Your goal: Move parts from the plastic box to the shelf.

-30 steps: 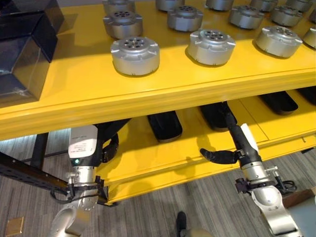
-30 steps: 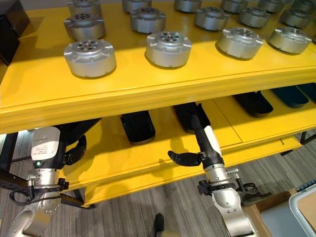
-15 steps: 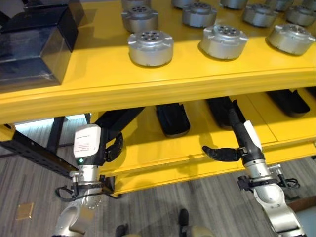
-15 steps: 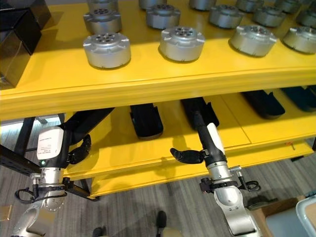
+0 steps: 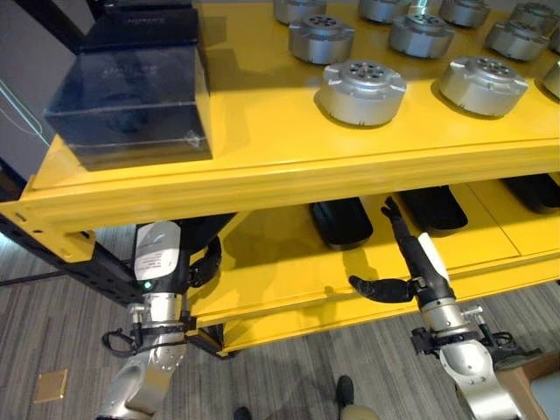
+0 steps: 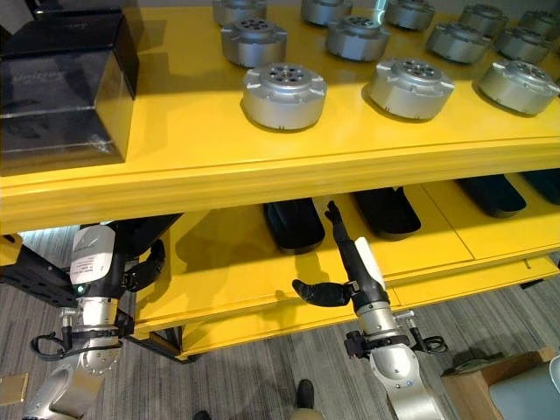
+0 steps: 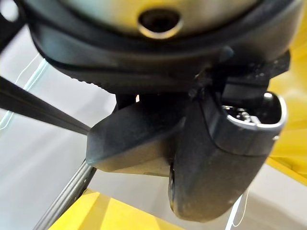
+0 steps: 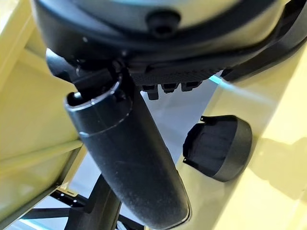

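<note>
Top deck of the yellow shelf (image 5: 262, 153) carries rows of silver parts (image 5: 361, 91): squat machined metal discs with notched rims and a ring of holes on the flat top face, no long axis, lying flat. A dark translucent box (image 5: 131, 101) sits at the deck's 9 o'clock end, well apart from the nearest disc; whether it holds anything I cannot tell. Both hands are below the deck, at the lower tier's front edge. Right hand (image 5: 404, 254) has fingers straight, pointing toward 12 under the deck, thumb stuck out toward 9, holding nothing. Left hand (image 5: 203, 262) shows fingers curled in loosely, holding a black tray. Black oblong trays (image 5: 341, 220) with rounded ends lie on the lower tier, long axes running 12 to 6, one just beside the right fingertips. From either hand the box lies up toward 11; left hand is nearer it. Judgement: next the left hand should set its black tray down on the lower tier.
</note>
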Available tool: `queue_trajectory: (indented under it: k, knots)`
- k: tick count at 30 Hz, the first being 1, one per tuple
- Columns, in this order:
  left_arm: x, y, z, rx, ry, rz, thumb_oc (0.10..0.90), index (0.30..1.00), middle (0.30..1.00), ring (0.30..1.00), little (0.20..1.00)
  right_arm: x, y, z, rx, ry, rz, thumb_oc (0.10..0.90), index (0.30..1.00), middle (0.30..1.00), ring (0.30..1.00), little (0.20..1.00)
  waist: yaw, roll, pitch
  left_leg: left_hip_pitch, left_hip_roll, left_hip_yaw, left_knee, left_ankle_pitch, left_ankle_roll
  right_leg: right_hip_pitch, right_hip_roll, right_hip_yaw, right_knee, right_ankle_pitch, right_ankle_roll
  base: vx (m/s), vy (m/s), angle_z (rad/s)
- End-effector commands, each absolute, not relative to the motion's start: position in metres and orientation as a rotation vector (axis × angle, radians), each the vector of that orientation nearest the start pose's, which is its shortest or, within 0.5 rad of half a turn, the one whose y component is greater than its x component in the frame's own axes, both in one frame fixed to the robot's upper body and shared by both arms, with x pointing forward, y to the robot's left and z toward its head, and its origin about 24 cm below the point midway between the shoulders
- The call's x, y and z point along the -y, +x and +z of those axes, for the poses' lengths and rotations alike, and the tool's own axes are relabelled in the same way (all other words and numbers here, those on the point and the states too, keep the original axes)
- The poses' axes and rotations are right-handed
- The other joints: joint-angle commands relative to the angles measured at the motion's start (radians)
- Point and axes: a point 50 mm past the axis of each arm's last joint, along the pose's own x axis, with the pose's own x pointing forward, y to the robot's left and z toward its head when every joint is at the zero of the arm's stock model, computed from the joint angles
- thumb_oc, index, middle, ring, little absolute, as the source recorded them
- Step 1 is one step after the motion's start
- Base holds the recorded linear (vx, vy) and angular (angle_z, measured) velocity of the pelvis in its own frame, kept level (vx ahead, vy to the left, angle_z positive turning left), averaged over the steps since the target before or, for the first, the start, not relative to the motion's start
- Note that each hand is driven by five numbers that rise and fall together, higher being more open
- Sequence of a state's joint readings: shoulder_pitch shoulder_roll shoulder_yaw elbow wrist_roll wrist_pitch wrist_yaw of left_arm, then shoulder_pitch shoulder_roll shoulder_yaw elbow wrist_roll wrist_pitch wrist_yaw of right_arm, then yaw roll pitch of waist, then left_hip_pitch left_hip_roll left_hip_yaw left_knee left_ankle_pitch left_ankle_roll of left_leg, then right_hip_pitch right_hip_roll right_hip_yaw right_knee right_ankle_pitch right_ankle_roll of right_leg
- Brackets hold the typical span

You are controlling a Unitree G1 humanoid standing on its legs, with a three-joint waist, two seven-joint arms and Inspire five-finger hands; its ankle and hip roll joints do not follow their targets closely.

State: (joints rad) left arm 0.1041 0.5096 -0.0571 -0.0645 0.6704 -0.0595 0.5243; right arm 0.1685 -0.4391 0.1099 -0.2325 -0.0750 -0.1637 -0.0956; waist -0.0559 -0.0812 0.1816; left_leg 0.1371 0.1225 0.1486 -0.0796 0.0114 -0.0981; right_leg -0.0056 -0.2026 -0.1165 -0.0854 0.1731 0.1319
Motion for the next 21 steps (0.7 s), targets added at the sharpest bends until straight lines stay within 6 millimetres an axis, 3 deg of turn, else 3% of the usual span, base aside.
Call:
queue_trajectory:
  k: [1, 13, 21]
  knots:
    - [-0.24, 0.239, 0.11, 0.454, 1.043, 0.473, 0.4, 0.3, 0.3, 0.3, 0.3, 0.189, 0.221, 0.124, 0.454, -0.482, 0.094, 0.9, 1.0, 1.0, 1.0, 1.0, -0.015, -0.011, -0.106, 0.042, 0.034, 0.012, 0.007, -0.041, 0.017, 0.022, -0.019, -0.003, 0.059, -0.078, 0.047, 0.01, -0.013, -0.15]
    - [-0.241, 0.251, 0.086, 0.281, 0.841, 0.492, 0.4, 0.3, 0.3, 0.3, 0.3, 0.184, 0.223, 0.127, 0.459, -0.484, 0.127, 0.9, 1.0, 1.0, 1.0, 1.0, -0.024, -0.015, -0.109, 0.061, 0.057, 0.031, -0.002, -0.032, 0.004, 0.034, -0.001, -0.009, 0.051, -0.08, 0.045, 0.01, -0.021, -0.09]
    - [-0.237, 0.263, 0.065, 0.131, 0.488, 0.536, 0.4, 0.3, 0.3, 0.3, 0.3, 0.172, 0.23, 0.133, 0.485, -0.479, 0.185, 0.9, 1.0, 1.0, 1.0, 1.0, -0.028, -0.007, -0.112, 0.066, 0.067, 0.034, 0.002, -0.023, -0.004, 0.046, 0.006, -0.017, 0.055, -0.087, 0.041, 0.0, -0.004, 0.0]
